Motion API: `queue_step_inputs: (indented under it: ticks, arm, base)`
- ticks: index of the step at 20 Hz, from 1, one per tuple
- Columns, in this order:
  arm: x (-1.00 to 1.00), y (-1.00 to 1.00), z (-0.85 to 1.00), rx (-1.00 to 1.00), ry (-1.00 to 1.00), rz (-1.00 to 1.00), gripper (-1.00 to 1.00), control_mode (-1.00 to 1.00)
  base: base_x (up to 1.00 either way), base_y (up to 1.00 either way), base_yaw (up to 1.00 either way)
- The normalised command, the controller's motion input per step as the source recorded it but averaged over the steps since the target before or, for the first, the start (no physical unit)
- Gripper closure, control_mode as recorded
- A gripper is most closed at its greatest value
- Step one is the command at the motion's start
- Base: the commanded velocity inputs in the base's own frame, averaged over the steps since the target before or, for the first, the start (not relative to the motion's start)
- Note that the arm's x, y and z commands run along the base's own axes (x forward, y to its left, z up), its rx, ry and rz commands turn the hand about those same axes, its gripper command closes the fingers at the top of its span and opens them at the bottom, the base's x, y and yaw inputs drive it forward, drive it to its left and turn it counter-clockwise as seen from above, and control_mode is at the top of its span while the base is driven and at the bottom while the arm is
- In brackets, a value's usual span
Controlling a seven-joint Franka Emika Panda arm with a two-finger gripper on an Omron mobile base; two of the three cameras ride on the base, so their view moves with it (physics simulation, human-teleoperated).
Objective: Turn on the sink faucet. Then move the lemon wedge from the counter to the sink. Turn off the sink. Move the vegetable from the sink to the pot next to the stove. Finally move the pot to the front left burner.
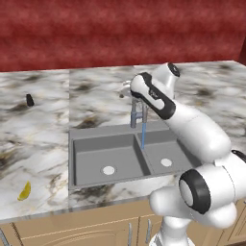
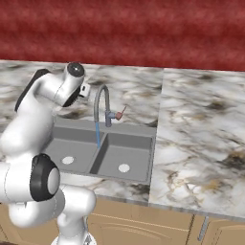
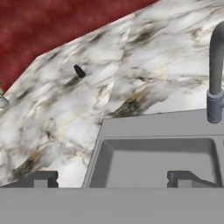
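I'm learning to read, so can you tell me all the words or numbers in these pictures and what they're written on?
None: no words, numbers, labels or signs can be read anywhere.
The counter, the sink, the sink faucet and the red wall are all bare of writing.

A kitchen: a marble counter (image 1: 38, 144) over tan wooden cabinets (image 1: 86, 230), with a double-basin sink (image 1: 96, 149) and gooseneck faucet (image 2: 101, 103).

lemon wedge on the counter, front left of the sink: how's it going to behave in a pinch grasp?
The lemon wedge is a thin crescent lying on the marble counter, so probably light and unlikely to roll. Its curved, tapering form may let it slip or pivot between the fingertips. Being small and low, it likely needs a close, flat approach.
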Motion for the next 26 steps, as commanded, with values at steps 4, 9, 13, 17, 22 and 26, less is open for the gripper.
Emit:
queue_step_inputs:
  ticks: [4,9,13,17,22,26]
  arm:
    - [-0.45,0.79,-0.41,-0.17,0.16,0.07,-1.0,-1.0]
    - [-0.49,0.63,-0.52,-0.13,0.12,0.13,-1.0,-1.0]
    - [-0.42,0.72,-0.52,-0.1,0.14,0.09,-1.0,-1.0]
    - [-0.36,0.85,-0.47,-0.09,0.15,0.04,-1.0,-1.0]
    - [-0.35,0.88,-0.33,-0.08,0.17,0.01,-1.0,-1.0]
    - [-0.36,0.84,-0.27,-0.07,0.18,0.0,-1.0,-1.0]
  base:
    - [0.0,0.0,0.0]
    - [0.0,0.0,0.0]
    - [0.0,0.0,0.0]
    - [0.0,0.0,0.0]
    - [0.0,0.0,0.0]
    - [0.0,0.0,0.0]
